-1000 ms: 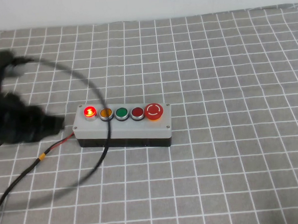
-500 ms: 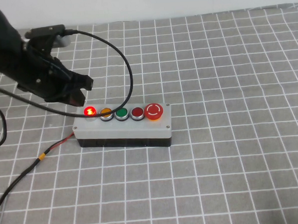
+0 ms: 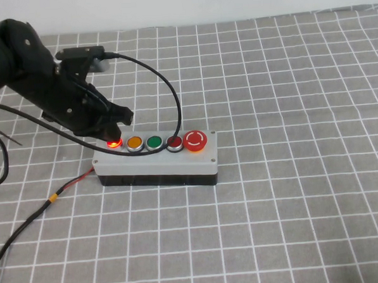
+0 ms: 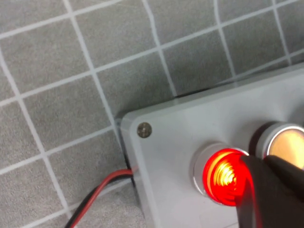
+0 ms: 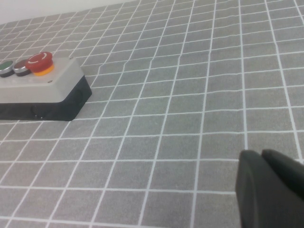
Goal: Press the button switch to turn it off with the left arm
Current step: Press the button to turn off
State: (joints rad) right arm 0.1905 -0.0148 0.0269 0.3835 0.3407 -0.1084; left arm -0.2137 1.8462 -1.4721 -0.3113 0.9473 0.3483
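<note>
The button switch [image 3: 114, 143] glows bright red at the left end of a row of five on the grey-topped, black-based box [image 3: 155, 161]. My left gripper [image 3: 115, 133] is shut, and its tip is down on the button's near edge. In the left wrist view the lit button [image 4: 219, 175] shows on the box [image 4: 166, 156], with the black fingertips [image 4: 259, 178] covering part of it. My right gripper [image 5: 268, 183] is shut and sits low over the cloth, far from the box [image 5: 52, 88]. It is out of the high view.
Beside the lit button are an orange button [image 3: 134, 143], a green button [image 3: 154, 142], a dark red button [image 3: 174, 142] and a large red mushroom button [image 3: 195, 140]. A red and black wire [image 3: 71, 184] leaves the box's left end. The arm's black cable [image 3: 169, 85] loops over the box.
My left arm has swung in from the left edge toward the box, and its gripper tip has come down onto the lit red button. The button still glows.
</note>
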